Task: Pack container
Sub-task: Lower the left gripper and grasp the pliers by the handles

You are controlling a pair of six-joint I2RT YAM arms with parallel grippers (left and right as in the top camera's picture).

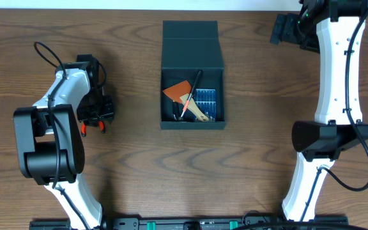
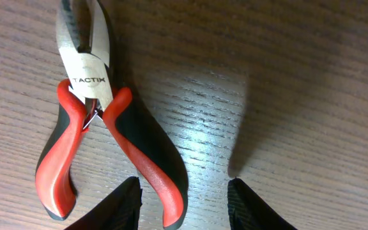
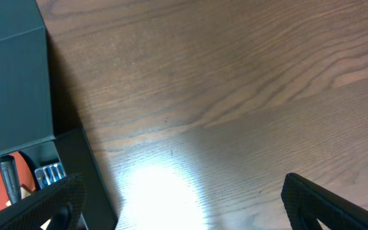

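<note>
Overhead: container (image 1: 193, 124) sits mid-tabletop (image 1: 260, 160) near the far edge, lid up, several tools (image 1: 190, 96) inside.
Left wrist: pliers (image 2: 88, 83) unpacked; left gripper (image 2: 184, 203) loosely astride one handle, not clamped.
Right wrist: right gripper (image 3: 184, 204) spread wide, empty.
Remaining: likely pliers, then lid.

This reads as a robotics lab bench. 2 white-and-black robot arms, the left arm (image 1: 50, 137) and the right arm (image 1: 334, 76), rise from the near edge of a brown wood-grain surface (image 1: 248, 166). Their bases sit by a black rail (image 1: 190, 224) with green fittings, and black cables loop along their links. The things laid out are workshop kit: red-and-black pliers (image 2: 88, 80) marked TACTIX lie on the bare wood, and a dark container (image 1: 190, 48) holds small hand tools and a blue case (image 1: 207, 97).
</note>
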